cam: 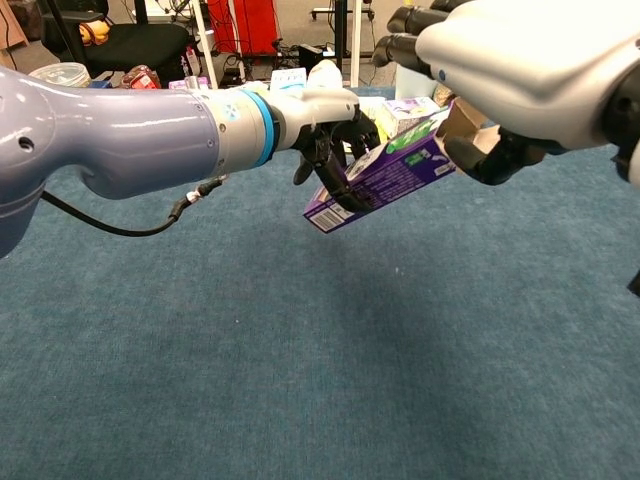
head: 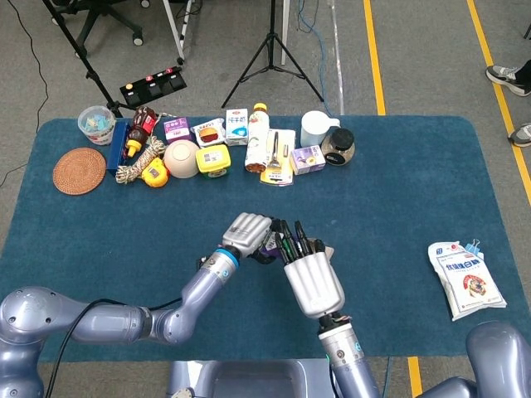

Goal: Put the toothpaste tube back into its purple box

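Purple cardboard toothpaste box (cam: 385, 171) sits mid-frame above the blue counter (cam: 300, 380), long axis tilted up-right, left robot hand (cam: 335, 130) gripping its lower end, right robot hand (cam: 500, 70) opening at its upper open end; tube not visible.

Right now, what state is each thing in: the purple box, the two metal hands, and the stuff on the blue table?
Purple cardboard box: lifted off the table, tilted, right end higher, that end's flap open.
Left hand: grips the box's lower end.
Right hand: at the box's raised open end; whether it grips cannot be told.
Toothpaste tube: cannot be made out.
White pitcher: upright.
White pouch: lying flat.
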Robot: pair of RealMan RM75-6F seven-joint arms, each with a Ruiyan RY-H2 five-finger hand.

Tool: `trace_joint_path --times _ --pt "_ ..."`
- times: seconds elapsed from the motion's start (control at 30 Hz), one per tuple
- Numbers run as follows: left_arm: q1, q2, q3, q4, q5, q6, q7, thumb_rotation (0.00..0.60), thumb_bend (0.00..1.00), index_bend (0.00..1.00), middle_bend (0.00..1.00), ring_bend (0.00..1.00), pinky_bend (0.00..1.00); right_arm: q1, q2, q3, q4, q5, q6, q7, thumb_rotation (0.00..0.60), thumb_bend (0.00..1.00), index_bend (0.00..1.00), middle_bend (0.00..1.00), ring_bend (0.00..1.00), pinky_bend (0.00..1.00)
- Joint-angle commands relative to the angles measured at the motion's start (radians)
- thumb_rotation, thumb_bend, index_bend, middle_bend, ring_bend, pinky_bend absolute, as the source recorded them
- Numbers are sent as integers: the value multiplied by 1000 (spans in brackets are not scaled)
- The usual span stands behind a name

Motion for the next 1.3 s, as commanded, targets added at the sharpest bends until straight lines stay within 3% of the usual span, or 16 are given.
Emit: trace_joint_path --times 0.03,0.33,0.53,0.8,0.97,1.03,1.17,1.3 --pt "10 7 -2 4 22 -5 -13 600 303 573 523 426 690 -14 11 -4 -11 -13 7 5 600 510 73 0 22 390" --pt "9 36 47 20 25 22 51 600 303 573 523 426 690 -64 107 -8 -7 -36 -17 105 600 509 73 3 17 392" --pt "8 48 119 84 -33 64 173 600 304 573 523 426 690 -110 253 -21 22 -68 -96 322 600 509 79 21 27 395" --pt "24 21 145 158 -62 72 224 600 304 573 523 426 663 -149 384 -28 218 -164 -249 712 600 459 107 61 43 372" --pt "38 12 152 161 -46 70 233 600 301 558 475 373 556 -175 386 -19 439 -234 -322 984 600 374 119 78 50 349" --pt "40 8 152 161 -51 76 246 600 295 489 374 300 515 -184 378 -16 503 -257 -335 1066 600 289 122 83 53 340" --pt "43 5 140 153 -73 76 258 600 283 231 154 173 447 -205 365 -7 614 -300 -347 1211 600 138 123 85 54 329" --pt "62 23 129 116 -39 66 223 600 261 37 18 107 404 -229 364 2 695 -318 -360 1320 600 28 122 86 54 322"
